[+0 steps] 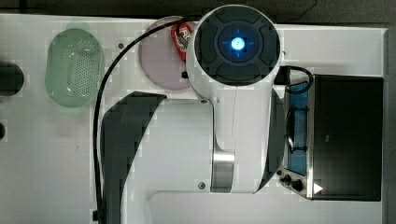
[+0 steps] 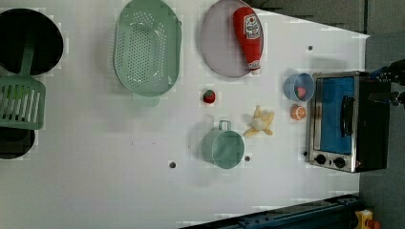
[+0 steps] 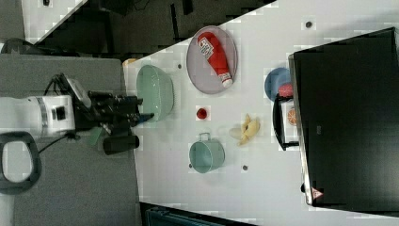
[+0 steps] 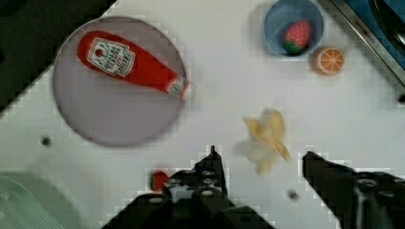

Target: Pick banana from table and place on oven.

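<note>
The pale-yellow banana (image 2: 260,121) lies on the white table (image 2: 119,181), between a green mug (image 2: 223,147) and the oven (image 2: 346,119). In the right view the banana (image 3: 247,129) sits just off the oven's (image 3: 348,122) door. The oven's black top (image 1: 348,135) is bare in the top view. My gripper (image 4: 262,164) hangs open well above the table. In the wrist view the banana (image 4: 267,138) shows between the two dark fingers (image 4: 212,164), untouched. In the right view the gripper (image 3: 141,108) appears at the right view's left, far from the banana.
Near the oven stand a blue bowl (image 2: 298,87) holding a strawberry and an orange slice (image 2: 298,112). A ketchup bottle (image 2: 249,36) lies on a purple plate (image 2: 217,52). A green colander (image 2: 147,50), a small strawberry (image 2: 209,97), a black pan (image 2: 28,40) and a green spatula (image 2: 19,102) stand further off.
</note>
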Motion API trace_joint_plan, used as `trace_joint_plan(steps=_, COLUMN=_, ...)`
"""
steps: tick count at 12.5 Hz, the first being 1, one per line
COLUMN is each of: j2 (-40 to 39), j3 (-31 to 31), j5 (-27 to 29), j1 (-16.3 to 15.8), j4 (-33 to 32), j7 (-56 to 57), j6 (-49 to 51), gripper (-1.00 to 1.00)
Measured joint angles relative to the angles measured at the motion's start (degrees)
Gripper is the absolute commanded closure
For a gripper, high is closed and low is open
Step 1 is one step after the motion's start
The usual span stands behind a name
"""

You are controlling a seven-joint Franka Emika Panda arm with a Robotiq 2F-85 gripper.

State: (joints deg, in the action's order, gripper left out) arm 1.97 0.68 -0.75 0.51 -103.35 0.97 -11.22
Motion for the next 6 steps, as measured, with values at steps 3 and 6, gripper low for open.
trace_joint_plan(steps=3, j2=19.8, j3=0.9, j5=0.2, j1=0.0, j4=-16.8, j7=-0.2, j6=14.7, gripper=-0.99)
trace_joint_plan(steps=6, j2=31.9, j3=1.0, j5=-0.9, j1=0.1, j4=-18.5, j7=-1.8, j6=14.4, gripper=-1.00)
